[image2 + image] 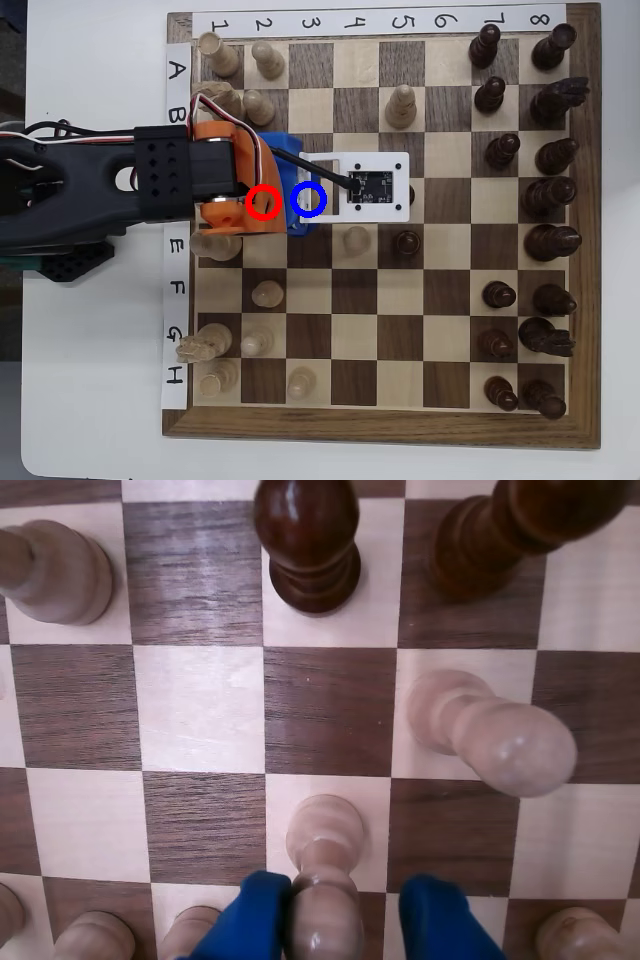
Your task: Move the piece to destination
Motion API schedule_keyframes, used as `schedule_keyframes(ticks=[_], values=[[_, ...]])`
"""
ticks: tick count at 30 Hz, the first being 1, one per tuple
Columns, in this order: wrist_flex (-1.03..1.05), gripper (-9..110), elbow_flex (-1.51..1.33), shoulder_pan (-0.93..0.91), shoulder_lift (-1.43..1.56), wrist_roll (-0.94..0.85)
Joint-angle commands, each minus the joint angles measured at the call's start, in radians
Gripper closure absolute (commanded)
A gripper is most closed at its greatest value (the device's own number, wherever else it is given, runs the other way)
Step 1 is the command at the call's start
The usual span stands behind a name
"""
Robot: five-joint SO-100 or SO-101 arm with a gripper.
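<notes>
In the wrist view the piece (325,845), a pale pawn with a ball head, stands between my blue fingers. Its base is over a light square (378,805). My gripper (345,910) is open: the left finger (250,920) touches the pawn and the right finger (440,925) stands a small gap away. In the overhead view the gripper (300,190) lies over rows C and D at columns 2 to 3 and hides the pawn. There the destination's blue ring (309,200) is drawn over the gripper, and the square beneath is hidden. A red ring (264,202) sits just left of it.
Ahead in the wrist view stand two dark pieces (305,550) (490,535), a pale pawn (490,730) to the right and a pale piece (55,570) at upper left. Pale pieces (95,935) line the bottom edge. The overhead view shows dark pieces (545,195) on columns 7 and 8.
</notes>
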State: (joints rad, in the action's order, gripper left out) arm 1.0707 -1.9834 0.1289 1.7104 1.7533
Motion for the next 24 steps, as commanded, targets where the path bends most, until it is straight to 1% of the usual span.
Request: schedule_keyframes(ticks=[1, 10, 24], values=[[-0.021, 81, 0.041, 0.020, 0.095, 0.383], [0.055, 80, 0.094, 0.038, 0.143, 0.377], [0.199, 81, 0.305, 0.091, 0.167, 0.400]])
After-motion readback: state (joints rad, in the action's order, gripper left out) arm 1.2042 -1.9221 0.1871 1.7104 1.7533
